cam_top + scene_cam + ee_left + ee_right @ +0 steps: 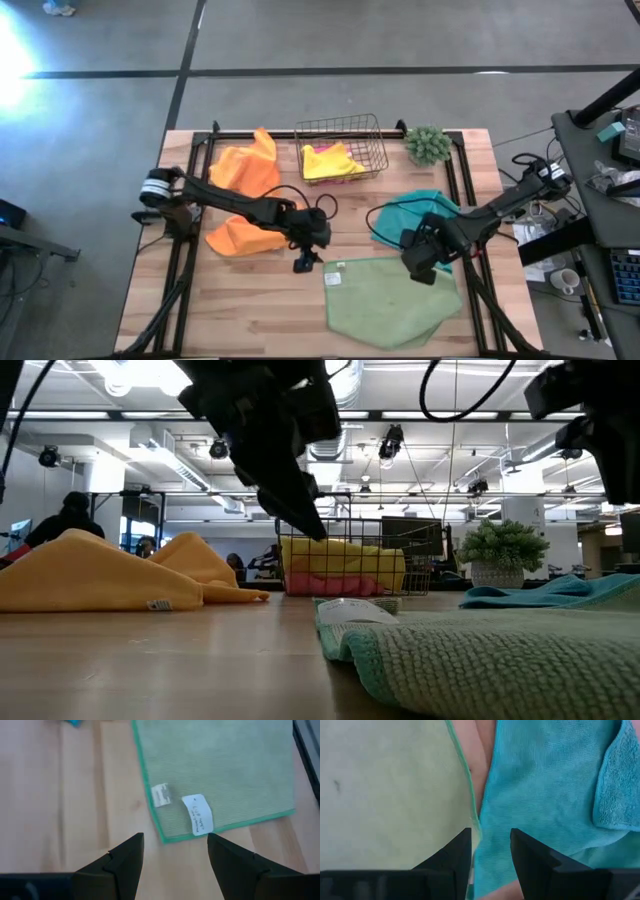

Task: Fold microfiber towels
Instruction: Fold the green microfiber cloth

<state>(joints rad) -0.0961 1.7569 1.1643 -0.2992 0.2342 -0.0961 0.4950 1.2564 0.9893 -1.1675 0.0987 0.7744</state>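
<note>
The light green towel [390, 300] lies spread on the table's near right part, its tagged corner [197, 815] toward the left. My left gripper [305, 262] hangs open above the bare wood just left of that corner [175, 855], clear of the table in the low view [300, 510]. My right gripper [420, 262] is open above the green towel's far edge [462, 770], where it meets the teal towel [545, 785]. Two orange towels [248, 170] [240, 237] lie crumpled at the left. The yellow towel [330, 160] and the pink towel [345, 586] lie in a wire basket.
The wire basket [340, 130] stands at the far middle, and a small green plant [428, 145] stands to its right. Black frame rails [190, 250] run along the table's left and right sides. Bare wood [230, 310] shows at the near left.
</note>
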